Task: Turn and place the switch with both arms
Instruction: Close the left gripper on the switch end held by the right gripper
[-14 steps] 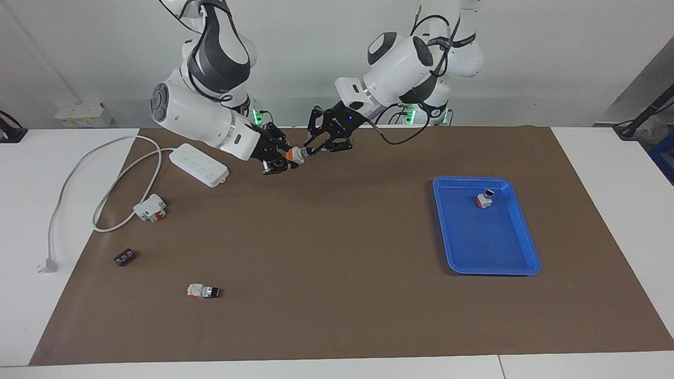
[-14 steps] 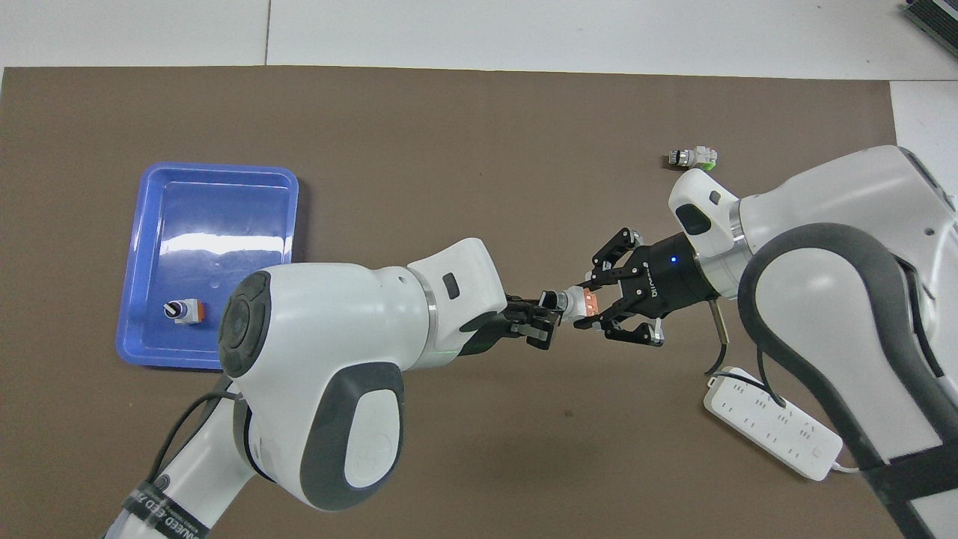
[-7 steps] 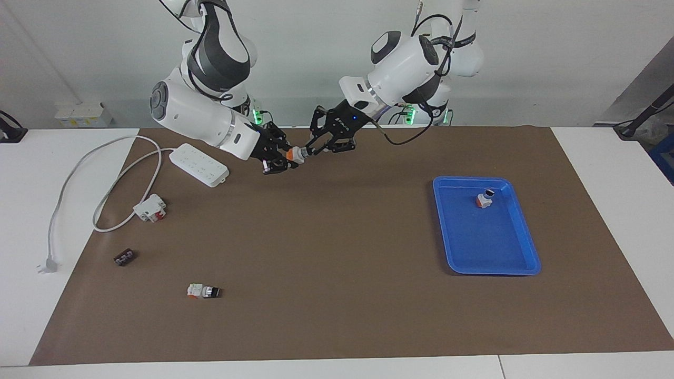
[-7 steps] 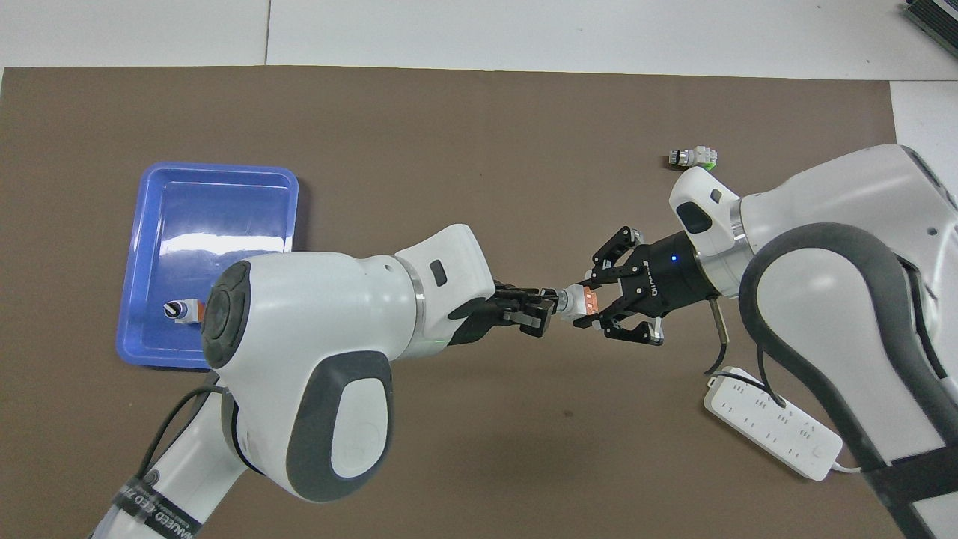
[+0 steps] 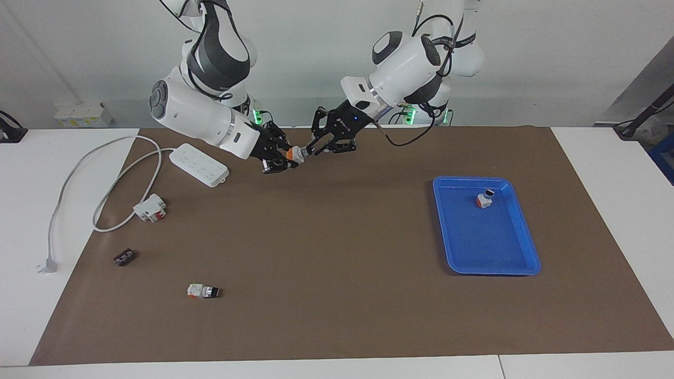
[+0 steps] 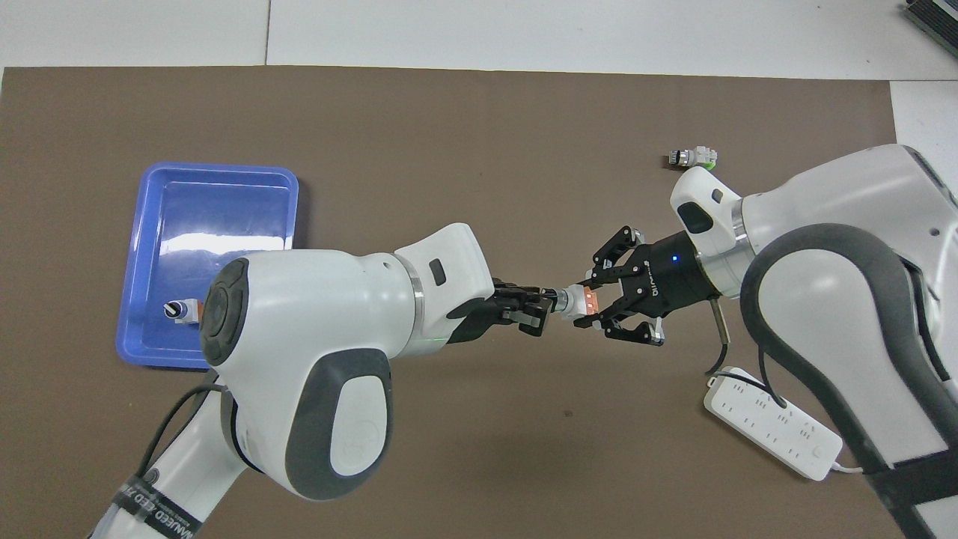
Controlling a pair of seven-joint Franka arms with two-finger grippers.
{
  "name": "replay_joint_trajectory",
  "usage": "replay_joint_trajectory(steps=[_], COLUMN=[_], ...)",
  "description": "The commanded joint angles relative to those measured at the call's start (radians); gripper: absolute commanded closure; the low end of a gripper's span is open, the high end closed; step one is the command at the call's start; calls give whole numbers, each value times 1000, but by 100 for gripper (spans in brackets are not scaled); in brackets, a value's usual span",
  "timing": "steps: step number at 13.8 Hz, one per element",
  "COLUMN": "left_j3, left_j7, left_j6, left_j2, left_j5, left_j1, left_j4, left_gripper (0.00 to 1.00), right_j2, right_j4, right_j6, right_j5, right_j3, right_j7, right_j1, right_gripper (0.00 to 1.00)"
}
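Two grippers met in the air over the brown mat, with the switch (image 5: 293, 153) held between them above the part of the mat close to the robots. The right gripper (image 5: 281, 156) had its fingers pinched on the orange-and-white rear block. The left gripper (image 5: 313, 149) had its fingertips closed on the knob end, its outer links close together. The switch lay roughly level, its long axis running along the table from one arm toward the other, knob end toward the left gripper and orange block toward the right gripper.

Toward the left arm's end of the table sat a blue tray (image 5: 495, 252) with a red-based switch (image 5: 484, 199) in it. Toward the right arm's end lay a white power strip (image 5: 199, 165), and, farther from the robots, a mostly white switch (image 5: 204, 291).
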Motion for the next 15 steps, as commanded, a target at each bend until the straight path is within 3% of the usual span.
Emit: replay_joint_trajectory(steps=[1,2,5,6,15], left_j3=[2,0,0,0,-3], left_j7=[29,29,29,29,-58], left_j6=[-14,-14,-20,-21,-21], left_j2=[12,12,12,12,10], left_j5=[-23,-23,-20,-20,-23], left_j1=[-2,-2,-2,-2,1], left_j4=[17,17,18,20,18], left_gripper=[75,76,97,100,100], right_j2=[-18,-18,-18,-18,-18], right_j4=[-10,-10,-10,-10,-10], right_j6=[10,10,10,10,10], right_j5=[12,12,12,10,10], right_j3=[5,5,5,5,5], right_j7=[26,26,26,26,26], right_j1=[-2,-2,-2,-2,-2], right_gripper=[100,100,100,100,100])
